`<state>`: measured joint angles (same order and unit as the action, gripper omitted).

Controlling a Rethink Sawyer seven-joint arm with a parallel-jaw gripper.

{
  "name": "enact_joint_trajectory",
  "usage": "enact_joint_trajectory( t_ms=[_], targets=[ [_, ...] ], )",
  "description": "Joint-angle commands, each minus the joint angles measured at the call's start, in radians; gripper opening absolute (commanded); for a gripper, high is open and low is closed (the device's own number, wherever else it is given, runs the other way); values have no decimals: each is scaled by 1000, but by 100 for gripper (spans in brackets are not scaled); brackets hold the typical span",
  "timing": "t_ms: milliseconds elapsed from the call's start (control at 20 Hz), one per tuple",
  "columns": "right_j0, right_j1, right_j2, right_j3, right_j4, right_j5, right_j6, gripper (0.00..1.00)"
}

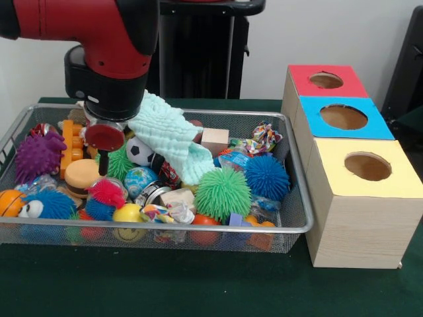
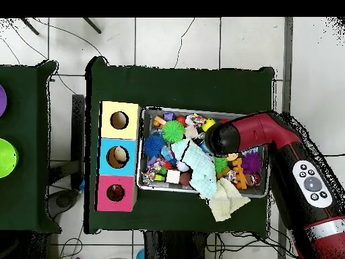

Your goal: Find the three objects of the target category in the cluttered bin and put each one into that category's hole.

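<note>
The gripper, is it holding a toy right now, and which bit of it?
Cannot be told. The gripper is down among the toys in the wire bin, beside a mint green cloth, but no grasp shows.

Glossy red arm (image 1: 86, 26) with black joint housing and white button panel (image 2: 312, 183).

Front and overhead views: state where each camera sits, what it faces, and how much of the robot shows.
Front view: across the table, facing the robot; the red arm comes down over the cluttered bin.
Overhead view: above, looking straight down; the arm enters from the lower right.
Shared: bin, mint cloth, and the three-hole box with the red hole.
</note>
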<state>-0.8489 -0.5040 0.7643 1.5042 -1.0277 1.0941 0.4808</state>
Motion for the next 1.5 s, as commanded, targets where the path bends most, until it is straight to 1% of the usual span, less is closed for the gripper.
enact_joint_trajectory(
  t_ms=[50, 200, 450, 600, 850, 900, 1250, 1500],
  targets=[
    [-88, 31, 1, -11, 57, -31, -243, 100],
    [-107, 20, -5, 9, 59, -27, -258, 100],
    [-130, -17, -19, 72, 46, -33, -240, 100],
    [-149, -23, -17, 112, 44, -46, -224, 100],
    [-208, -7, -1, 173, 77, -60, -211, 100],
    [-214, -3, -2, 175, 84, -56, -203, 100],
    [-232, 32, 17, 206, 114, -88, -136, 100],
    [-251, 62, 46, 231, 157, -119, -123, 100]
  ],
)
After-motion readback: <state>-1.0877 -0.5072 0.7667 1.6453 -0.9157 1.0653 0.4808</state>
